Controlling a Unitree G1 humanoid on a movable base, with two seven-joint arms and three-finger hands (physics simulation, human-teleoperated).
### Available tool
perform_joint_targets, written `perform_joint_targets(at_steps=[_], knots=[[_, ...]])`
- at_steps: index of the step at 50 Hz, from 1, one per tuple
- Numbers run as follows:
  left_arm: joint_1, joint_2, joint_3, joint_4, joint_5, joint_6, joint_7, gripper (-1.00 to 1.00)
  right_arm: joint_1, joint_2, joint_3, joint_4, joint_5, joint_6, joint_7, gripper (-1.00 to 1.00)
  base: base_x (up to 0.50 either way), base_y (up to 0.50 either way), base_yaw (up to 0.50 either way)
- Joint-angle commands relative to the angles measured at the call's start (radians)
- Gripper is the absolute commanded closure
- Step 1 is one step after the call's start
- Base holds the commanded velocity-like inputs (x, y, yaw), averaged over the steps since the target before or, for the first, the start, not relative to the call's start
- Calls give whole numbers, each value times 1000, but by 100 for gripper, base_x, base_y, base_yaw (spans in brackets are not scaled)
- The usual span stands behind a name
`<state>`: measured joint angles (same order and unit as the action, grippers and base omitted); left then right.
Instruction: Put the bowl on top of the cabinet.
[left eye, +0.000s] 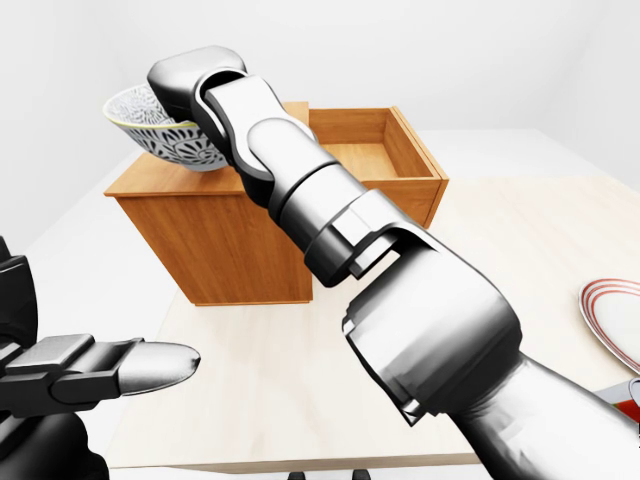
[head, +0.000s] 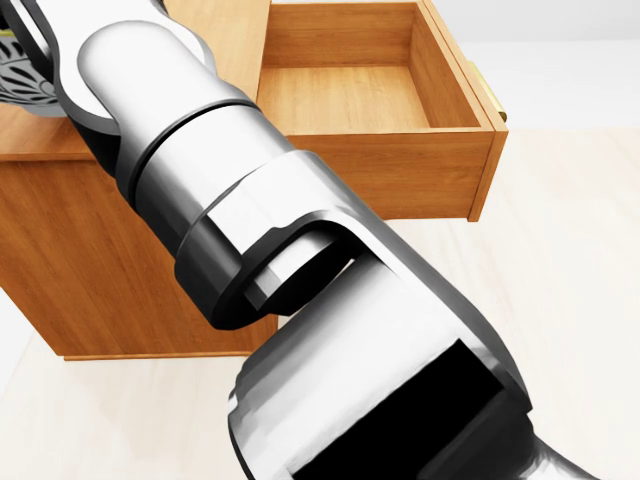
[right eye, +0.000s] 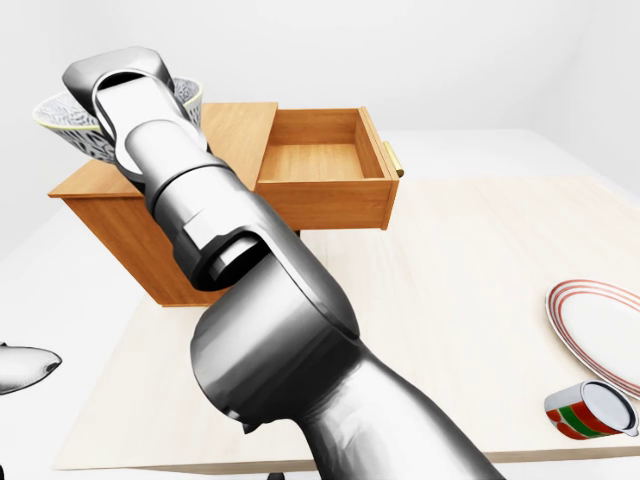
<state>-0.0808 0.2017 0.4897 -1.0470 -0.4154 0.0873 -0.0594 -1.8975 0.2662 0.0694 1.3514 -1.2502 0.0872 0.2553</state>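
Observation:
A white bowl with a dark leaf pattern (left eye: 150, 125) hangs tilted just over the left part of the wooden cabinet's top (left eye: 150, 182). My right hand (left eye: 192, 82) sits at the bowl's rim and looks shut on it, though its fingers are mostly hidden behind the wrist. The right arm runs from the lower right of every view up to the cabinet and fills most of the head view. The bowl also shows in the right-eye view (right eye: 62, 125). My left hand (left eye: 150, 365) is low at the left edge, fingers stretched out and holding nothing.
The cabinet's drawer (right eye: 320, 160) stands pulled out to the right, with nothing inside and a brass knob (right eye: 393, 160). The cabinet rests on a pale wooden table (right eye: 450, 260). A red-rimmed plate (right eye: 600, 330) and a tipped striped can (right eye: 590, 410) lie at the right.

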Motion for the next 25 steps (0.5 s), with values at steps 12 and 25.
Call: perform_joint_targets(at_steps=[12, 25], knots=[[-1, -6, -2, 0, 15, 0, -11, -100, 27, 7, 7, -12, -3, 0, -48, 97, 0, 0, 0], [-3, 1, 1, 0, 5, 0, -4, -100, 19, 1, 8, -11, -5, 0, -46, 97, 0, 0, 0]])
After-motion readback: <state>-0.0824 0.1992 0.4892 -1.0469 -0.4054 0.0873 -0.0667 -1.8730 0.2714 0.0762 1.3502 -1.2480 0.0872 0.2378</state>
